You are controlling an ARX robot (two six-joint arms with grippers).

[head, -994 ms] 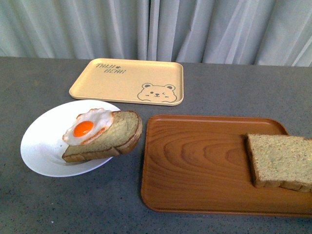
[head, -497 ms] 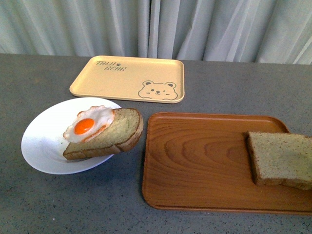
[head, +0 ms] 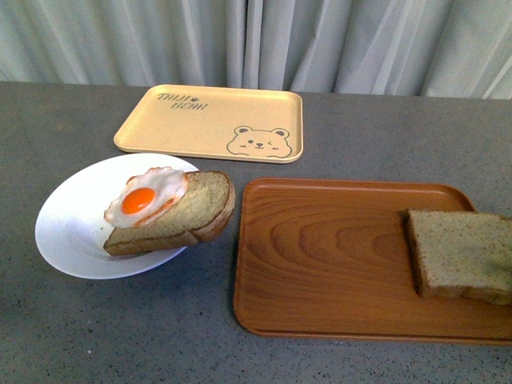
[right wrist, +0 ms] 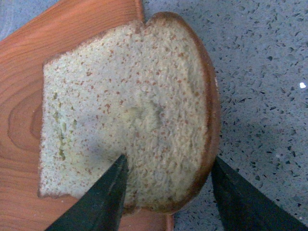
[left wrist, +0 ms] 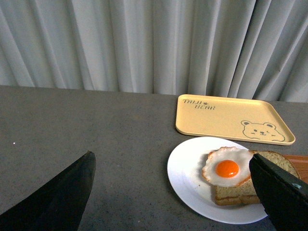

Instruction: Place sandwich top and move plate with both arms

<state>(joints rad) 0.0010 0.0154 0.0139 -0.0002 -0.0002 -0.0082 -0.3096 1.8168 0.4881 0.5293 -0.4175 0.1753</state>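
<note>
since the sandwich top (right wrist: 130, 110) is a thick slice of porous brown bread, it is judged to be light, soft and easily crushed, with a firmer band only along the darker crust. it is seen lying flat at one end of the wooden tray (head: 320, 256), directly below the right end effector (right wrist: 168, 163), whose two fingers are spread apart and hold nothing. one finger is poised over the crumb face and the other is out past the rounded crust, above the bare table (right wrist: 260, 72). whether either finger touches the bread cannot be told. the crust side is seen to overhang the tray's rim, so a hold is best taken there, edge to edge across the crust, with light pressure only. a hard squeeze would likely dent or tear the crumb, and the slice may sag if held by one corner.

the plate (left wrist: 185, 178) is found just ahead of the left end effector (left wrist: 171, 159), close to one of its fingers; those fingers too are wide apart and empty. the plate is judged stiff, smooth and slippery. an egg-topped slice (head: 196, 212) is carried on it and juts over its rim, so bare rim sections would be gripped and the plate kept level.
</note>
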